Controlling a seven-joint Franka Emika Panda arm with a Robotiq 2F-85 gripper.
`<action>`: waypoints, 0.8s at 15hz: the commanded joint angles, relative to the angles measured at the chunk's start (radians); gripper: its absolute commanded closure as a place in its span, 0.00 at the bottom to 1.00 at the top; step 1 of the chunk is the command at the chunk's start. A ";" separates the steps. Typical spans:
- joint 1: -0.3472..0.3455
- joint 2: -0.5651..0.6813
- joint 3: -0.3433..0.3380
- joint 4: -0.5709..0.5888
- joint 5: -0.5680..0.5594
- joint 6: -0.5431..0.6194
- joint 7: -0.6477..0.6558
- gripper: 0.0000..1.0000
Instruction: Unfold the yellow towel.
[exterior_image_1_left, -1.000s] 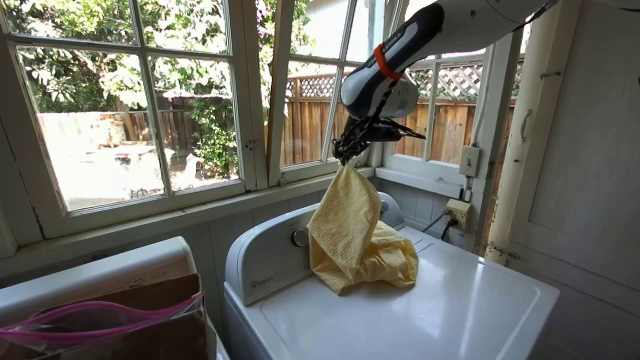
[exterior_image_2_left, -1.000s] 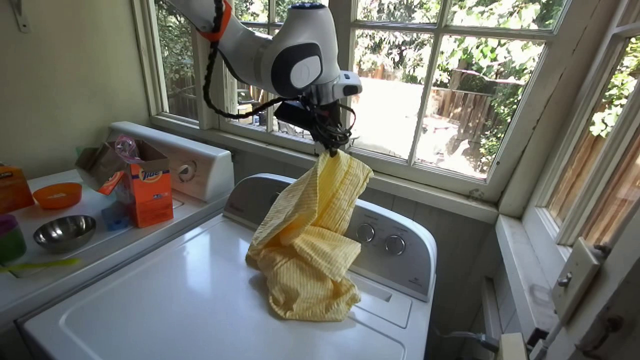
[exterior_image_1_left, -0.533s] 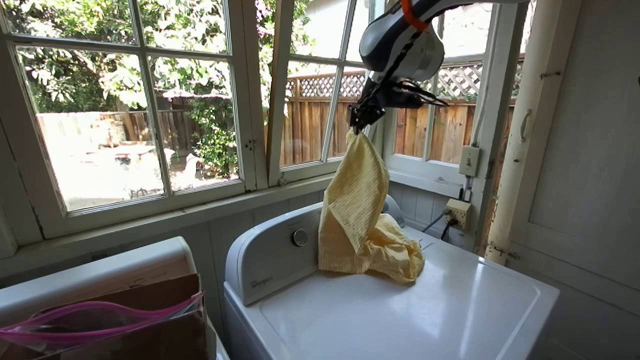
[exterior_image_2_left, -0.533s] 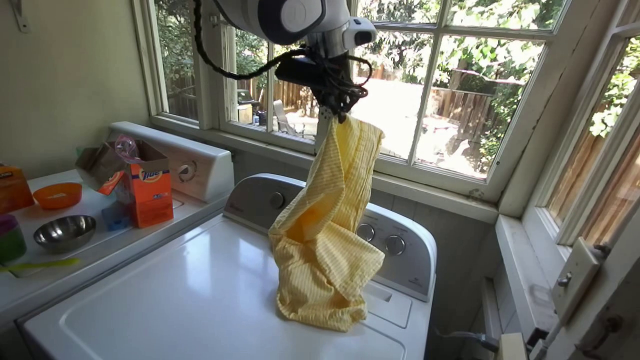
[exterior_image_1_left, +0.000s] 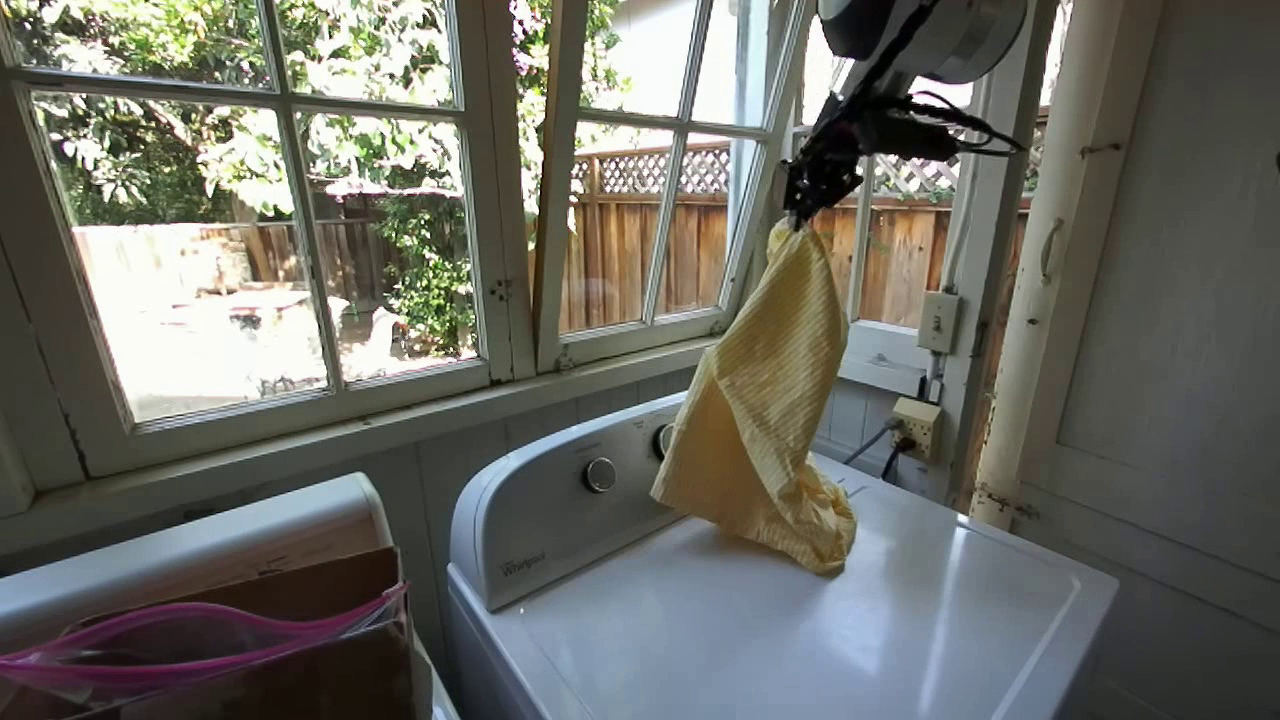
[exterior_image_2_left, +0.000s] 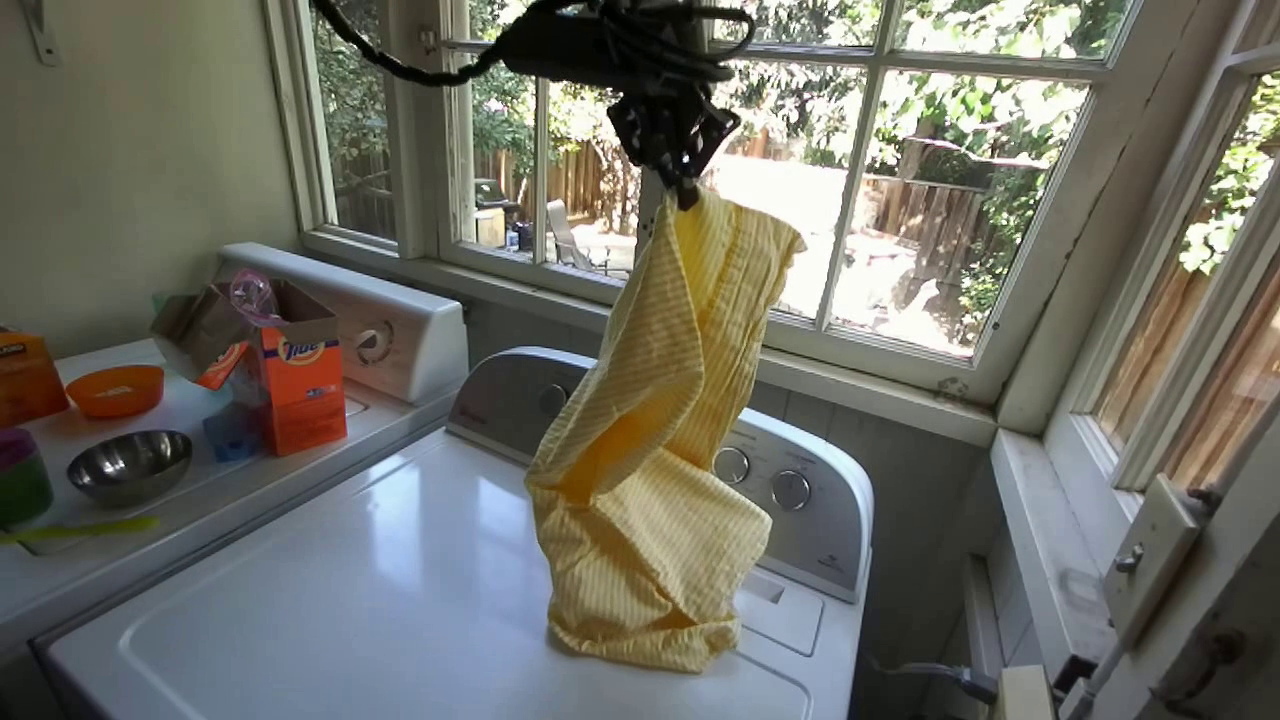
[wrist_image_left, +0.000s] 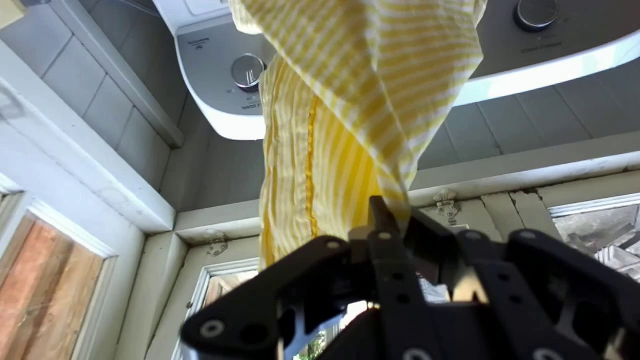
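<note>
The yellow towel (exterior_image_1_left: 765, 400) is pale yellow with white stripes. It hangs from my gripper (exterior_image_1_left: 795, 218) over the back of the white washer top (exterior_image_1_left: 880, 620). In an exterior view the towel (exterior_image_2_left: 650, 400) is stretched tall, with a deep fold opening in its middle and a bunched lower end that appears to rest on the washer top (exterior_image_2_left: 380, 600). My gripper (exterior_image_2_left: 684, 195) is shut on the towel's upper edge. In the wrist view the towel (wrist_image_left: 360, 60) runs away from the fingertips (wrist_image_left: 395, 215), with a pinched, twisted part between them. The towel's far side is hidden.
The washer's control panel (exterior_image_2_left: 800, 480) stands behind the towel, below windows with a sill (exterior_image_2_left: 870, 400). A second white machine (exterior_image_2_left: 420, 340) holds a Tide box (exterior_image_2_left: 305, 390), a metal bowl (exterior_image_2_left: 130, 465) and an orange bowl (exterior_image_2_left: 115, 390). A cardboard box with a pink-edged bag (exterior_image_1_left: 220, 635) is nearby.
My gripper has risen with the towel in its grip, moving right in an exterior view. The towel has stretched longer, and less of it lies on the washer top.
</note>
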 joint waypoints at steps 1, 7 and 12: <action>0.022 -0.146 -0.054 -0.075 -0.022 -0.051 0.014 0.98; 0.019 -0.284 -0.112 -0.104 0.008 0.061 0.097 0.98; 0.030 -0.330 -0.141 -0.109 0.008 0.154 0.167 0.98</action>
